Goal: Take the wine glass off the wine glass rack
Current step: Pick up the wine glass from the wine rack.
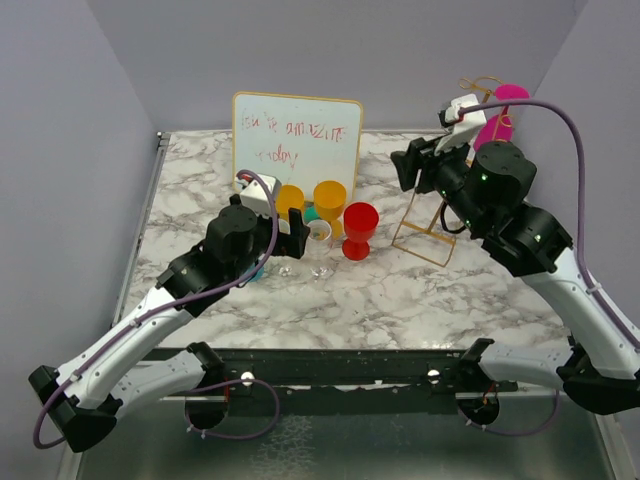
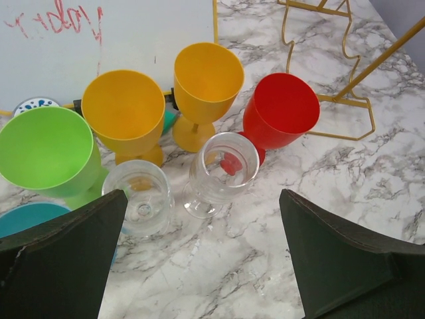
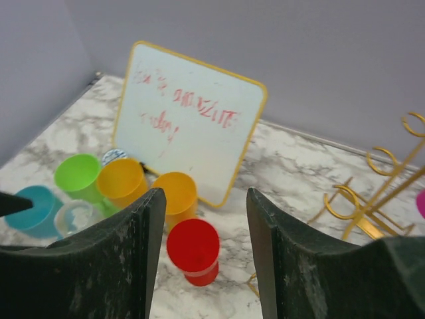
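My L claw (image 2: 202,199) is spread wide w/ nothing in it. It sits well up, right by two clear glasses (image 2: 222,169) standing on the table (image 1: 400,300). In its own cam, cups crowd the far side: red cup (image 2: 279,113) at 1 o'clock, yellow cups (image 2: 206,80) at 12, green cup (image 2: 46,149) at 10. There is bare marble at 4 to 6.

My R claw (image 1: 410,168) is up high, fingers parted, holding nothing. From the top cam, the wine glass rack (image 3: 359,214) stands just beside it: base at its 6 o'clock, top hooks at 1 to 2, near the R wall (image 1: 615,120). The pink wine glass (image 1: 498,120) is up by those top hooks, at 2 o'clock from my R claw. My arm hides its low part, so I can't tell how it hangs.

Top cam shows most of the pink glass. R wrist cam gets only a pink sliver at its R edge, plus curled hooks. L wrist cam gets only the rack's low wires. The whiteboard (image 1: 297,140) leans at the table's 12, close behind the cups.
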Robot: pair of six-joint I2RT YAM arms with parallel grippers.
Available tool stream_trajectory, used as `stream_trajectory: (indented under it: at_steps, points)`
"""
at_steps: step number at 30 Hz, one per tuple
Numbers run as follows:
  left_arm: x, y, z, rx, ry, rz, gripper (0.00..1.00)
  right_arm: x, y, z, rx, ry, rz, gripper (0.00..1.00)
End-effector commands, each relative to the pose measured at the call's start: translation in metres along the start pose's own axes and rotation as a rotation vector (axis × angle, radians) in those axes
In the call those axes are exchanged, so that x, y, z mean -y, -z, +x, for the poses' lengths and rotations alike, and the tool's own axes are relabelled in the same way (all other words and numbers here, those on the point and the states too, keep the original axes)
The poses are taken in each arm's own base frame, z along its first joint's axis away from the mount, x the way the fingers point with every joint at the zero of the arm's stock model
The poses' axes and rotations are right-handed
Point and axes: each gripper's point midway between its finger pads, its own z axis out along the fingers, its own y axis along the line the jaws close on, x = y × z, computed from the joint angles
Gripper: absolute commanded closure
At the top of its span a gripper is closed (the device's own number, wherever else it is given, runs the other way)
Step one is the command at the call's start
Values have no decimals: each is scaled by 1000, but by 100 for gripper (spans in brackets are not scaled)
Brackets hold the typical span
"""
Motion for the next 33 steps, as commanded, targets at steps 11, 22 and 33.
stream_trajectory:
  at_steps: [11, 22, 33]
  points:
    - [10, 2, -12, 26, -2, 50, 1, 150, -17, -21, -22, -105, 482, 46]
    - [11, -1, 0, -2, 9, 60, 1, 249, -13, 10, 11, -366, 584, 42]
    - [15, -4, 6, -20, -8, 88, 1, 320, -8, 42, 108, -597, 668, 42]
